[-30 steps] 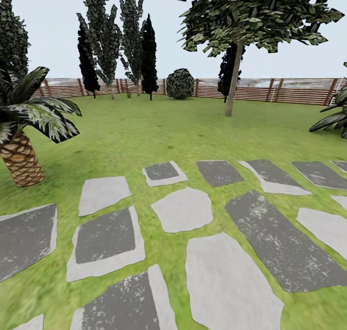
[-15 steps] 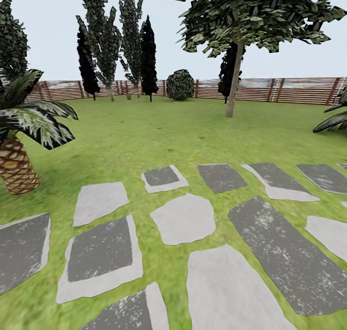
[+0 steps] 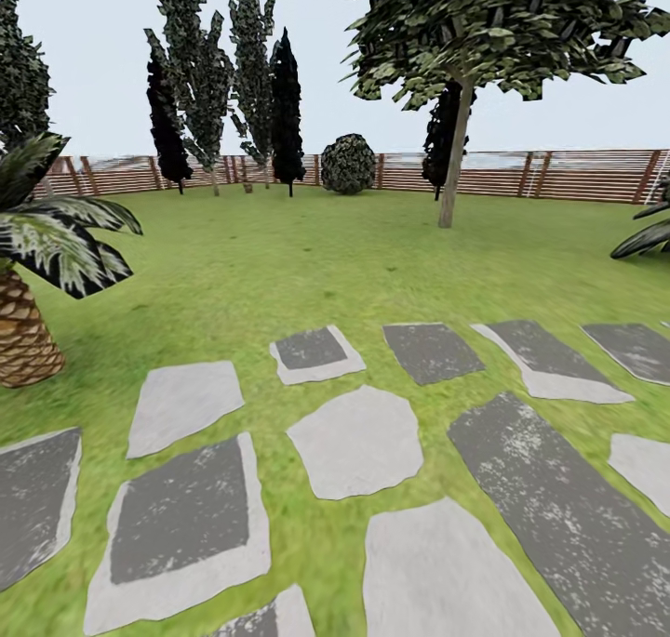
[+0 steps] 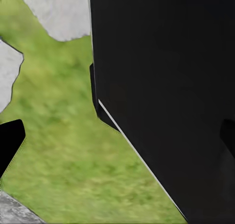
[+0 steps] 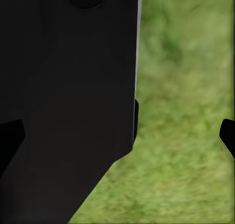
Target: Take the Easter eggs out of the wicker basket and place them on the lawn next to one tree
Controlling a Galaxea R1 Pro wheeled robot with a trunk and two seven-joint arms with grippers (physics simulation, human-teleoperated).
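Observation:
The lawn (image 3: 279,256) of the garden stretches ahead to a brown slat fence (image 3: 577,174). A tiny tan-brown shape (image 3: 247,187) sits on the grass by the far tall trees; it may be the wicker basket, but it is too small to tell. The Easter eggs are out of view. A tree (image 3: 453,144) with a pale trunk and a wide leafy crown stands at the back right. Two tall narrow green trees (image 3: 200,70) rise at the back left. My left gripper (image 4: 117,136) and my right gripper (image 5: 117,136) hang open over grass, beside my black body, holding nothing.
Grey and white stepping stones (image 3: 354,437) cross the near grass. A palm (image 3: 23,330) with a scaly trunk stands close at the left. All-black thin trees (image 3: 287,107) and a round bush (image 3: 348,163) line the fence. Dark fronds (image 3: 647,237) reach in from the right edge.
The whole head view has shifted: the stepping stones slide down and the palm slides left, so the camera has moved forward over the paving. No thing on the lawn has moved.

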